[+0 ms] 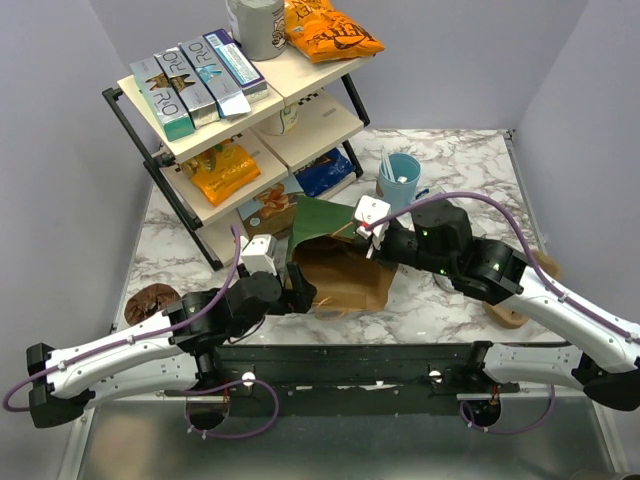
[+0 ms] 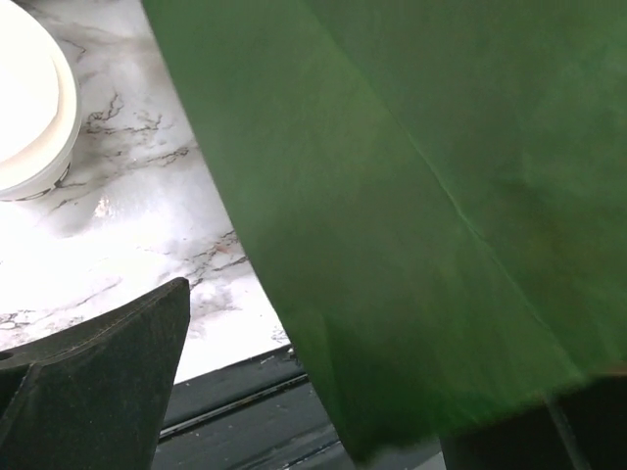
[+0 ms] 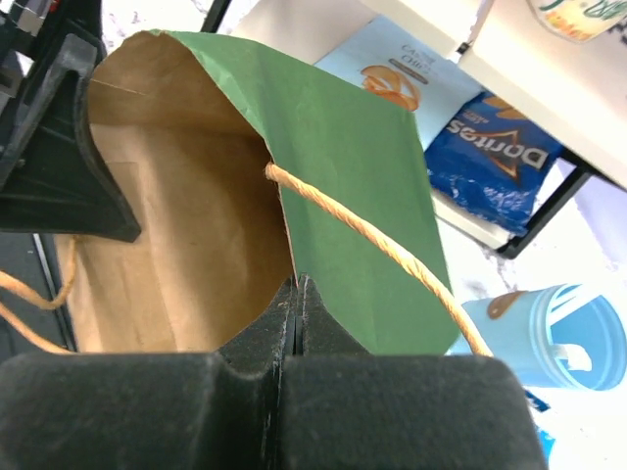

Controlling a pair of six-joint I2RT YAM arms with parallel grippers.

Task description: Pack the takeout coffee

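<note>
The green paper bag [image 1: 322, 222] is held up off the table, tipped on its side, its brown inside [image 1: 345, 275] open toward the near edge. My right gripper [image 1: 360, 238] is shut on the bag's upper rim; the right wrist view shows the jaws closed [image 3: 297, 286] on the paper edge [image 3: 353, 176], with a twine handle beside them. My left gripper [image 1: 300, 288] is open at the bag's left edge; in the left wrist view the green wall [image 2: 421, 196] passes between its spread fingers [image 2: 98, 382]. The takeout coffee's white lid [image 2: 24, 98] shows at that view's top left. My left arm hides the cup in the top view.
A slanted shelf rack [image 1: 250, 110] with boxes and snack bags stands at the back left. A light blue cup with white sticks [image 1: 400, 178] stands behind the bag. A blue chip bag [image 3: 500, 157] lies on the low shelf. A brown disc [image 1: 150, 300] lies at the left.
</note>
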